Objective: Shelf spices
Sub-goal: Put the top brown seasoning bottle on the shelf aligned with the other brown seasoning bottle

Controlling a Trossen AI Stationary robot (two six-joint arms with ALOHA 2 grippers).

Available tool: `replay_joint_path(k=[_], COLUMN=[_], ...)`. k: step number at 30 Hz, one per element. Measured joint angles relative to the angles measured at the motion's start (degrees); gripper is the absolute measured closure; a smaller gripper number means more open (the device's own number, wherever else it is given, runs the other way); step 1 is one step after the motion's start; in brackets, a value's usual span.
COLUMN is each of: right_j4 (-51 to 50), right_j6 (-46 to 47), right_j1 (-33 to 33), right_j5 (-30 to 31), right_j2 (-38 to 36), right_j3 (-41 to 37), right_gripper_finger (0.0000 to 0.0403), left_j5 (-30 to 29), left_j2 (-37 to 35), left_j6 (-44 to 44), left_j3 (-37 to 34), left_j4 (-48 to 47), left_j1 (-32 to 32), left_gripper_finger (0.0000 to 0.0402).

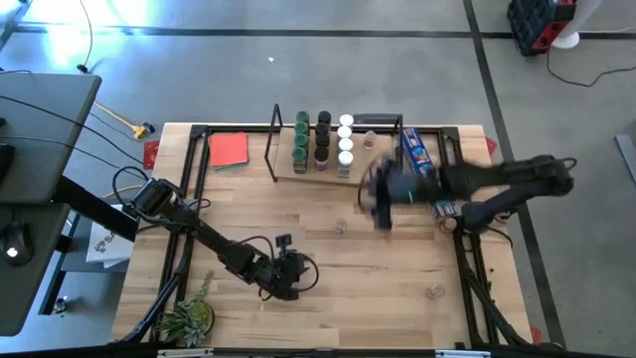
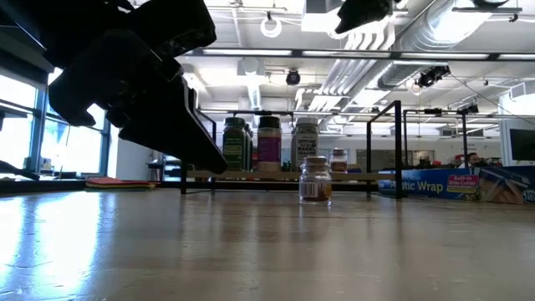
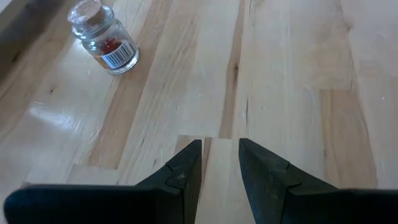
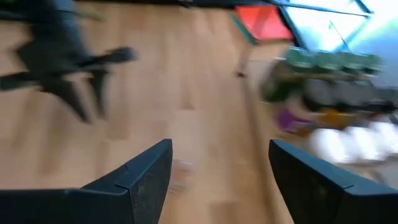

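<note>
The shelf [image 1: 328, 169] stands at the table's far middle. On it spices stand upright in rows, with green [image 1: 300, 139], black [image 1: 323, 139] and white lids [image 1: 345, 139]. Two loose clear jars stand on the table, one [image 1: 341, 227] mid-table and one [image 1: 434, 290] near the front right. My left gripper [image 1: 298, 273] hangs low near the front, slightly open [image 3: 221, 146] with bare wood between its fingers, and a cork-lidded jar [image 3: 106, 38] stands ahead of it. My right gripper [image 1: 380, 199] is raised in front of the shelf, blurred. It is partly open [image 4: 217, 149] with nothing between its fingers.
A long blue packet [image 1: 415, 149] lies right of the shelf, its near end by the right arm. A red flat square [image 1: 229, 149] lies at the far left, a small green plant [image 1: 189, 318] at the front left corner. Black frame rails run along the table's sides.
</note>
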Motion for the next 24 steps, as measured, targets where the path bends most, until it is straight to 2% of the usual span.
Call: replay_joint_path(k=[5, 8, 11, 14, 16, 19, 24], right_j4=[18.7, 27.7, 34.2, 37.8, 40.6, 42.1, 35.8], right_j6=[5.6, 8.3, 9.7, 9.1, 8.4, 7.7, 4.2], right_j1=[12.6, 16.0, 17.2, 17.3, 17.1, 16.9, 16.7], right_j5=[7.5, 7.4, 2.7, -4.2, -6.7, -7.6, -5.8], right_j2=[4.7, 9.4, 14.2, 19.1, 21.8, 25.1, 26.5], right_j3=[-9.3, -12.1, -12.8, -12.0, -11.1, -8.9, -4.6], right_gripper_finger=[0.0142, 0.0142, 0.0142, 0.0142, 0.0142, 0.0142, 0.0142], left_j5=[-0.4, -0.5, -1.0, -1.0, -1.0, -1.0, -1.0], left_j2=[-0.1, -0.6, -0.8, -0.9, -0.9, -0.9, -0.9], left_j6=[1.4, 1.4, 1.4, 1.4, 1.4, 1.4, 1.4], left_j3=[0.0, 0.0, 0.0, 0.0, 0.0, 0.0, 0.0], left_j4=[0.0, 0.2, 0.2, 0.3, 0.2, 0.2, 0.2], left_j1=[-0.2, -0.2, -0.2, -0.2, -0.2, -0.1, 0.1], left_gripper_finger=[0.0298, 0.0298, 0.0298, 0.0298, 0.0298, 0.0298, 0.0298])
